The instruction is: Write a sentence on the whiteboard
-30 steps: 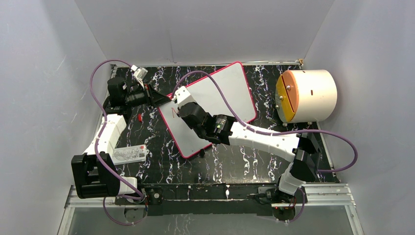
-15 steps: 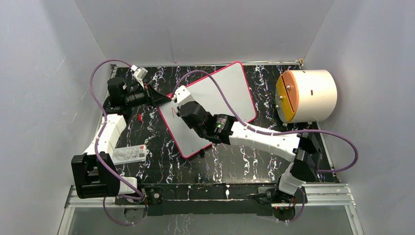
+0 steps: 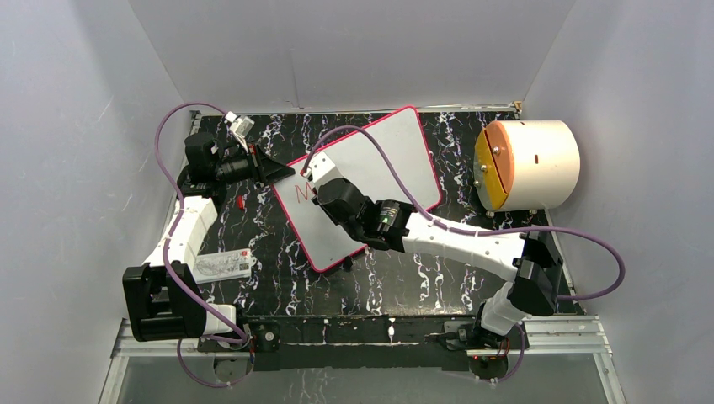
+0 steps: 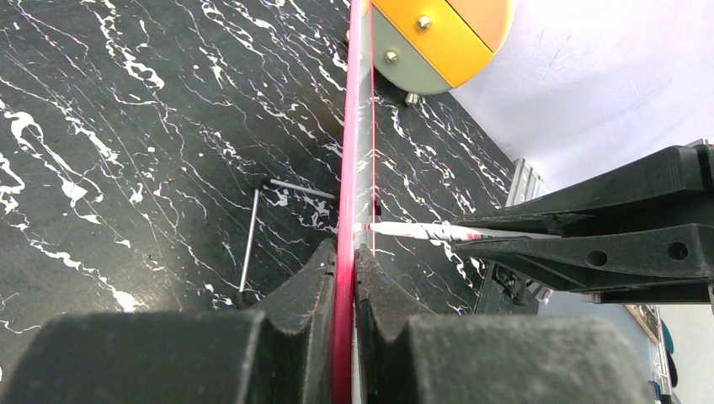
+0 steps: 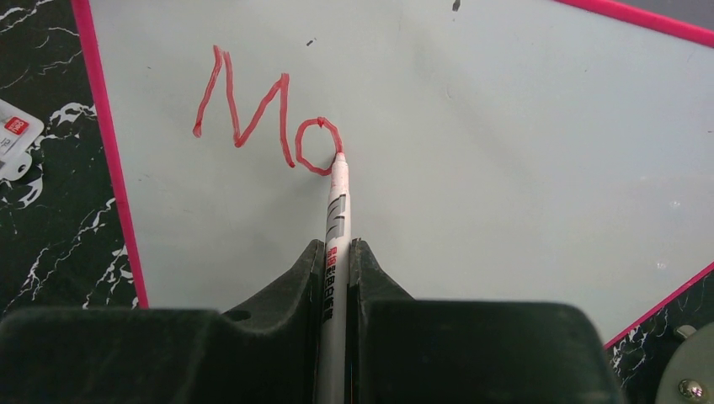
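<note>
The whiteboard (image 3: pixel 379 160) lies slanted on the black marbled table, white with a red-pink rim. My left gripper (image 3: pixel 286 171) is shut on its left rim (image 4: pixel 345 252). My right gripper (image 3: pixel 316 172) is shut on a white marker (image 5: pixel 337 244), whose tip touches the board (image 5: pixel 505 126). Red letters "Mo" (image 5: pixel 269 114) are written near the board's left corner, and the tip rests on the right side of the "o". The writing shows as a small red mark in the top view (image 3: pixel 301 192). The marker also shows in the left wrist view (image 4: pixel 421 230).
A white drum with an orange face (image 3: pixel 526 164) stands at the right. A small white printed card (image 3: pixel 223 264) lies near the left arm. A red cap (image 3: pixel 241 201) lies left of the board. Thin metal rods show under the board.
My right gripper has moved the marker rightward along the board, adding strokes: the first red mark has grown into "Mo". The left gripper has kept hold of the rim.
</note>
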Robot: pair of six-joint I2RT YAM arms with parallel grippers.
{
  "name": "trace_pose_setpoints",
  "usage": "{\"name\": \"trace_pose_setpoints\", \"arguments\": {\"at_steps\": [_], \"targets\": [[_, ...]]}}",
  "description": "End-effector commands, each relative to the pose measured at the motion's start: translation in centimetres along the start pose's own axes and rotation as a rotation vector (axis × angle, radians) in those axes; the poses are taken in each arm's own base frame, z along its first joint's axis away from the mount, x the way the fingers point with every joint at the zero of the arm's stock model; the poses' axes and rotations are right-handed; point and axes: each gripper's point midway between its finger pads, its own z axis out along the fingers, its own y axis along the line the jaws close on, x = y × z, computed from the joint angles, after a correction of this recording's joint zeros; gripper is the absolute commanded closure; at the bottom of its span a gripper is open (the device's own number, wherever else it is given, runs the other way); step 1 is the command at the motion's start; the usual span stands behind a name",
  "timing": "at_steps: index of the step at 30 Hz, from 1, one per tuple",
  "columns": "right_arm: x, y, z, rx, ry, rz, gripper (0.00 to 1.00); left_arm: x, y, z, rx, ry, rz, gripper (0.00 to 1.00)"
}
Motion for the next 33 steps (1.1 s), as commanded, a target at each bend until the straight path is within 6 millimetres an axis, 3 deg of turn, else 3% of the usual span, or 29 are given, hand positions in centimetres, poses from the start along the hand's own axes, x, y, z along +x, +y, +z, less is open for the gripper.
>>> {"name": "trace_pose_setpoints", "arguments": {"at_steps": [1, 15, 33], "targets": [[-2.6, -1.3, -0.9, 0.032, -0.094, 0.041, 1.00, 3.2, 0.4, 0.7, -0.008, 0.081, -0.081, 1.00], [-4.0, -1.8, -0.9, 0.053, -0.142, 0.054, 1.00, 3.2, 0.4, 0.7, -0.004, 0.083, -0.084, 1.00], [-3.5, -1.8, 0.6, 0.050, -0.126, 0.054, 1.00, 3.3, 0.4, 0.7, -0.003, 0.084, -0.084, 1.00]]}}
